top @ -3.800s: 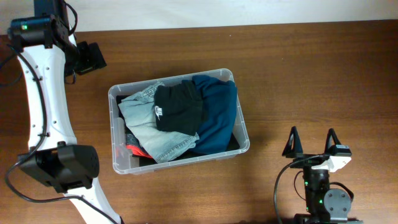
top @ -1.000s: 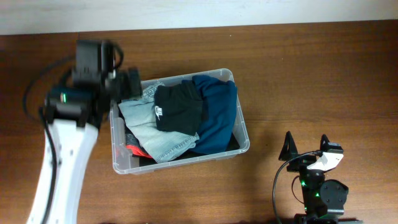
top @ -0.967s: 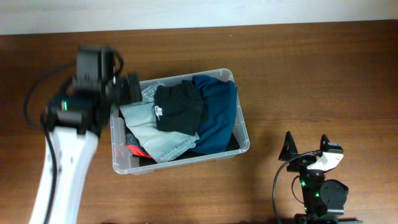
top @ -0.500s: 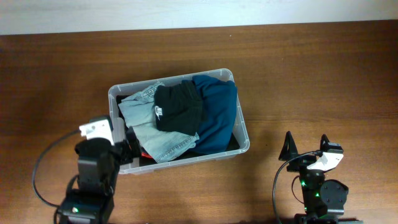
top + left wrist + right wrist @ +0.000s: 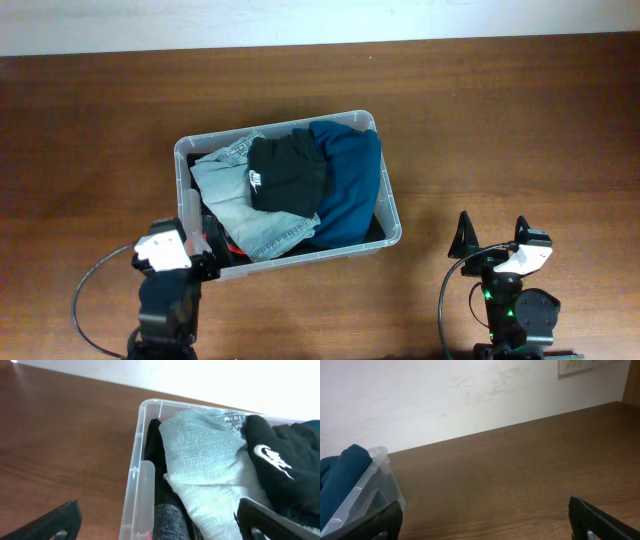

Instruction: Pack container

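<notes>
The container (image 5: 186, 150) sits just left of the counter's centre, clothes (image 5: 262, 225) heaped to its rim. The left gripper (image 5: 157, 512), spread empty at its front-left corner, could shove it or snag fabric. The right gripper (image 5: 492, 232), by the front edge, seems open too.

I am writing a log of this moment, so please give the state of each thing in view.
container: upright, lidless, full of clothes
denim: inside, partly under black garment
black garment: on top, logo up
blue garment: inside, rising above rim
left gripper: jaws open, empty, at container's corner
right gripper: jaws open, empty, away from container
</notes>
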`<action>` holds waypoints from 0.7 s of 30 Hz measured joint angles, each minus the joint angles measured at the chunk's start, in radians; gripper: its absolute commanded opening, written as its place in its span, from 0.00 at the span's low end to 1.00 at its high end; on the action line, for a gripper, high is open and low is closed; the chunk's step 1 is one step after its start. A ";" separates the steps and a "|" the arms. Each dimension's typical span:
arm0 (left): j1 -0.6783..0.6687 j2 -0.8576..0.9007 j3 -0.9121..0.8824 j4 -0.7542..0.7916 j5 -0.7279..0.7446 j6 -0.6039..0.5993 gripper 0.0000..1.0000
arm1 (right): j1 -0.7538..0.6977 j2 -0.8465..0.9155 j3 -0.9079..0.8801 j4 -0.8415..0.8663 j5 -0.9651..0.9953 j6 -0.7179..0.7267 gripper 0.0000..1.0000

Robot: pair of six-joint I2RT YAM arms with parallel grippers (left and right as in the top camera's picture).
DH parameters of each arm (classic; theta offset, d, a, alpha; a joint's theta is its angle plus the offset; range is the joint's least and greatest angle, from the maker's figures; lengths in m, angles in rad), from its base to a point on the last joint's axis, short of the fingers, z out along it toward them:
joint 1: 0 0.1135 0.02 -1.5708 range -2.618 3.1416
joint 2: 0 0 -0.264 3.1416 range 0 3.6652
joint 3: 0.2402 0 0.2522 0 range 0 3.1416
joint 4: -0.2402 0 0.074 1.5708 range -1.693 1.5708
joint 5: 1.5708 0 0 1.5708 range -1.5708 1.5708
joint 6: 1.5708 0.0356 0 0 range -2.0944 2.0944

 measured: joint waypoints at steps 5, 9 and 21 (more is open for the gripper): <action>0.000 -0.149 -0.097 0.040 0.000 0.000 0.99 | 0.000 0.000 0.000 0.000 0.000 0.001 0.98; 0.000 -0.213 -0.132 0.044 0.000 0.000 0.99 | 0.000 0.000 0.000 0.000 0.000 0.000 0.98; 0.076 -0.359 -0.189 0.068 0.100 0.108 0.99 | 0.000 -0.001 0.000 0.000 0.000 0.000 0.99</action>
